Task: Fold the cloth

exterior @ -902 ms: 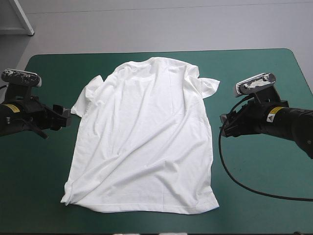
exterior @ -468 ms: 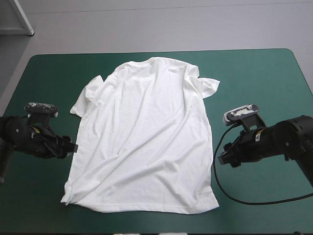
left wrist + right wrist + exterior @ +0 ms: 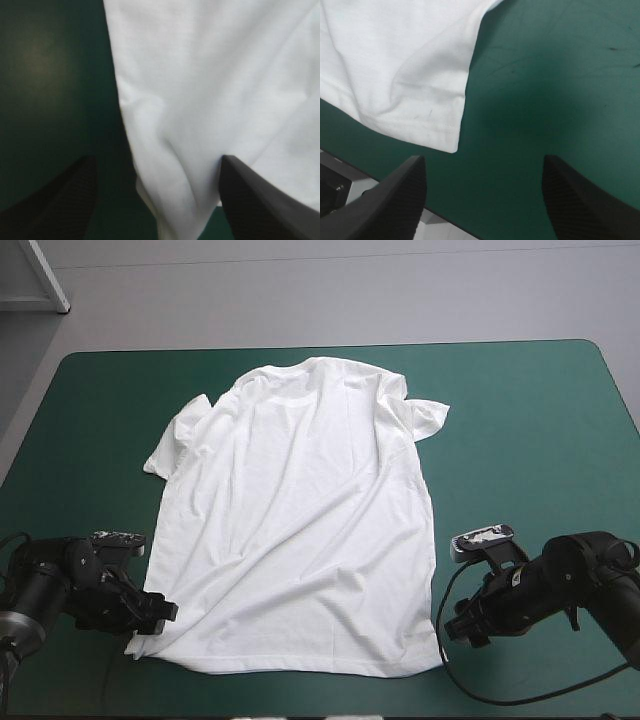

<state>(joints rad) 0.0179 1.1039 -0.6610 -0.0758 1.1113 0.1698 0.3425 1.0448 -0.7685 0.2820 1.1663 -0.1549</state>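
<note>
- T-shirt is spread flat mid-table on the teal-green cover, with the collar toward the far edge and the hem toward the near edge.
- Long diagonal creases are seen across the body. Both sleeves are laid out to the sides, and the right one is bunched a little.
- left gripper is held low at the hem's left corner. Contact cannot be told from the high view.
- In the left wrist view its black fingers are spread wide. The shirt's side edge and a raised fold are seen between them. One finger is over bare cover, the other is at the cloth.
- right gripper is held low just beside the hem's right corner, with a strip of cover in between.
- In the right wrist view its fingers are also spread wide, and only bare cover is seen between them. The hem corner is seen ahead of the gripper, off toward one finger, with its stitched hem visible.
</note>
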